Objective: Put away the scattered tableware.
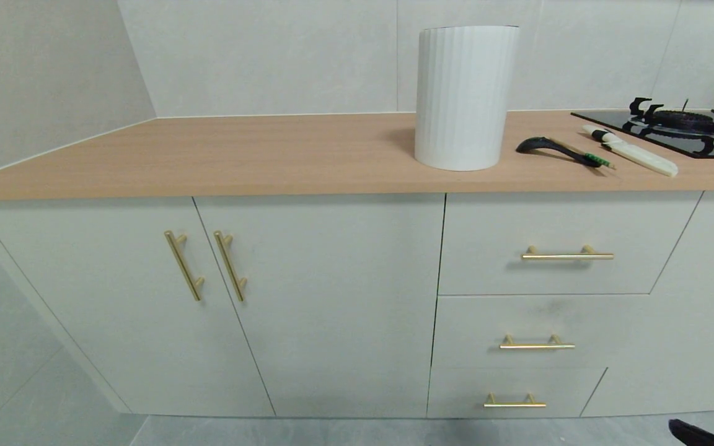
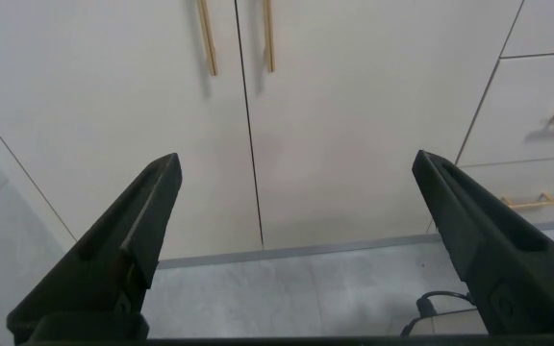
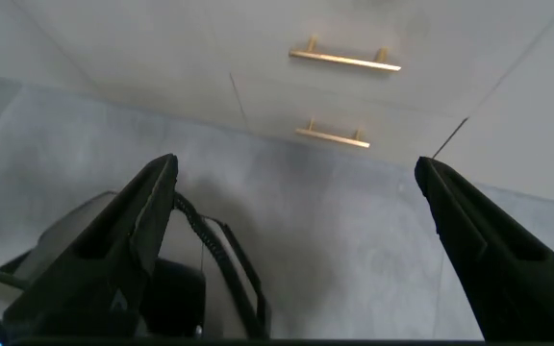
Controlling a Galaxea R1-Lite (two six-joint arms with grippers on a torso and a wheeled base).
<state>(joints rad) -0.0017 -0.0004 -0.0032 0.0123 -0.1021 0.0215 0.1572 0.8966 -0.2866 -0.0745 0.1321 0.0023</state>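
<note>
Scattered tableware lies on the wooden countertop [image 1: 239, 155] at the right. A black spoon-like utensil [image 1: 556, 148] with a greenish handle tip rests beside a long white utensil [image 1: 633, 152] with a dark band. A tall white ribbed container [image 1: 463, 96] stands upright just left of them. My left gripper [image 2: 294, 163] hangs open and empty down in front of the cabinet doors. My right gripper [image 3: 296, 165] is open and empty too, low before the drawers; its dark fingertips [image 1: 701, 433] show at the head view's lower right corner.
A black cooktop [image 1: 685, 124] with pan supports sits at the counter's far right. Below are two cabinet doors with gold handles [image 1: 208, 265] and three drawers with gold handles [image 1: 568, 254]. The counter's left stretch is bare wood. Grey floor lies beneath.
</note>
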